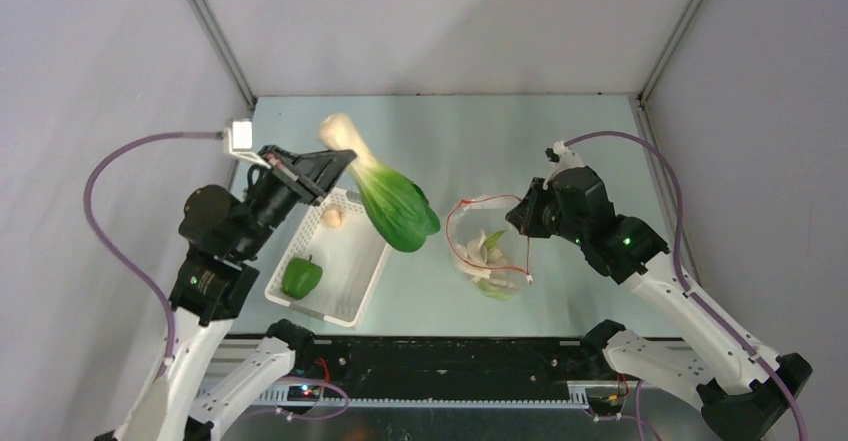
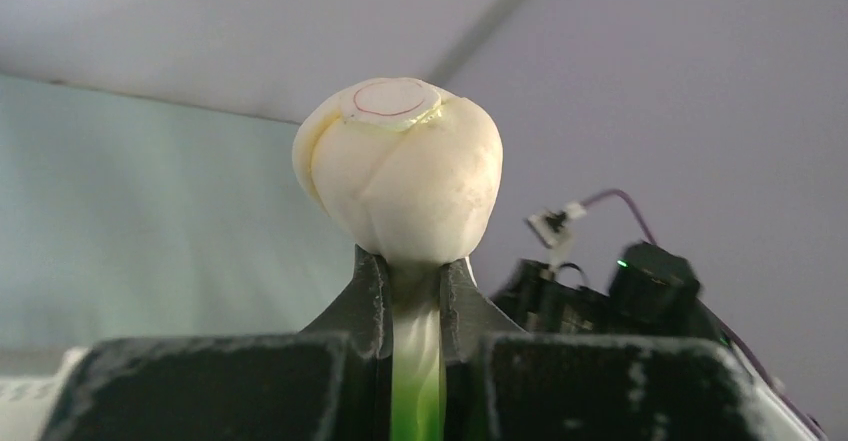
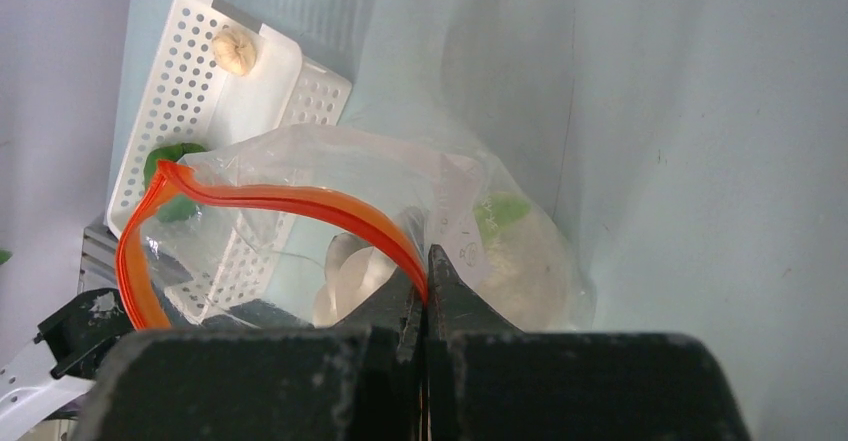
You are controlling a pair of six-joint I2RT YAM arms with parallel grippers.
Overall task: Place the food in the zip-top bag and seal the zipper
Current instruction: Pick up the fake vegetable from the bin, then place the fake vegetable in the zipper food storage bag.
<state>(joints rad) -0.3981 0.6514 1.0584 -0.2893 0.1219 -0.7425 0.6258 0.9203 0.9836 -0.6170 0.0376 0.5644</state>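
While our left fingers (image 2: pixel 368 296) grip a green-leaved, white-stalked bok choy (image 1: pixel 395 209) aloft beside the white perforated basket (image 1: pixel 345 273), our right fingers (image 3: pixel 450 296) pinch the red-orange zipper (image 3: pixel 255 197) of the clear crinkly bag (image 3: pixel 330 156).

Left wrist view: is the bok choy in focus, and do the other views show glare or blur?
Left wrist: bok choy base sharp, the right arm behind it soft. Right wrist: pale sheen on the clear bag, its orange zipper crisp. Top view: even light, bok choy stalk end slightly soft.
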